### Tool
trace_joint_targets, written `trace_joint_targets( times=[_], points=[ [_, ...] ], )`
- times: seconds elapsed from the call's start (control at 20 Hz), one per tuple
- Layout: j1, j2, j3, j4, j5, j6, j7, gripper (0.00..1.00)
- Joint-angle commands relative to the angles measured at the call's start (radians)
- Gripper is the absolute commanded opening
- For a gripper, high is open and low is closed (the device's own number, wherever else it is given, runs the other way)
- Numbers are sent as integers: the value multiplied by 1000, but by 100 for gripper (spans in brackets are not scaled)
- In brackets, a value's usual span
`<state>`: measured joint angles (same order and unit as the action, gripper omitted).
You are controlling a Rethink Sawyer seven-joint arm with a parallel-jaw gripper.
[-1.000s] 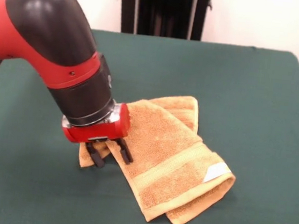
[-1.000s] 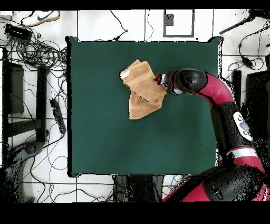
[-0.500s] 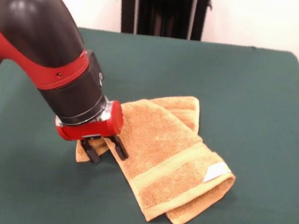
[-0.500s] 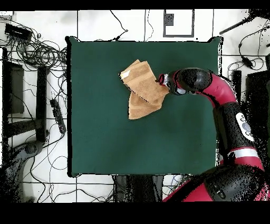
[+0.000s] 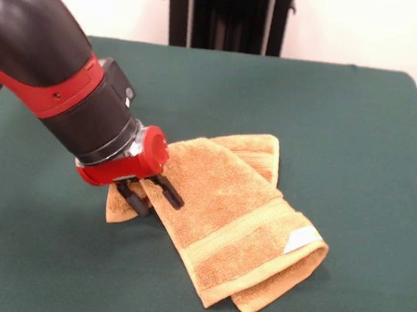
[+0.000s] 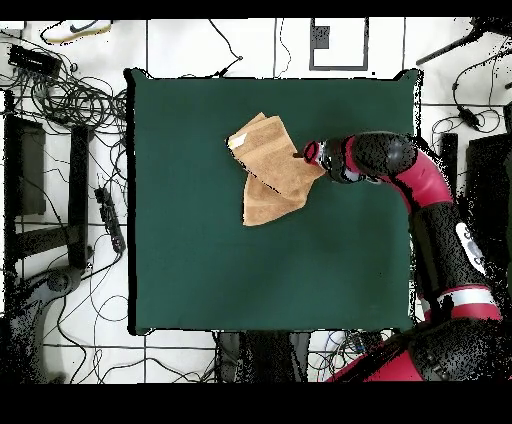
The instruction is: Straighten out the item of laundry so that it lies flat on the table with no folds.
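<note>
The item of laundry, an orange-tan towel [image 5: 240,212], lies folded double and skewed near the middle of the green table [image 5: 347,127]. Its white label [image 5: 302,240] shows at the right end, and a second layer peeks out behind and underneath. My gripper [image 5: 153,199], tilted on the red and black arm, is open around the towel's left edge, with the left corner lying on the cloth below it. In the overhead view the towel [image 6: 270,165] lies in the table's [image 6: 200,260] upper middle, with the gripper [image 6: 308,154] at its right tip.
Green cloth stretches wide on every side of the towel. Off the table, cables [image 6: 70,95] and dark stands lie on the tiled floor, and a black post [image 5: 228,14] stands behind the far edge.
The arm has leaned and drawn back toward the left of the front view. The towel's left corner has gone with it, stretching that edge outward. The rest of the towel has stayed put.
</note>
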<state>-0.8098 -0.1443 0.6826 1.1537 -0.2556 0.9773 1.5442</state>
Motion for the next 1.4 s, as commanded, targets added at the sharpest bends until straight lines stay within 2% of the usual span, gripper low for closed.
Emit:
trace_joint_targets(
  times=[0.05,0.3,0.5,0.8,1.4],
  points=[
    [32,3,87,131,50,85,-128,100],
    [40,-9,85,139,56,91,-117,100],
    [59,-28,60,127,25,84,-103,100],
    [101,-37,-8,74,-75,27,-111,100],
    [110,-24,30,75,-41,50,-100,100]
  ],
)
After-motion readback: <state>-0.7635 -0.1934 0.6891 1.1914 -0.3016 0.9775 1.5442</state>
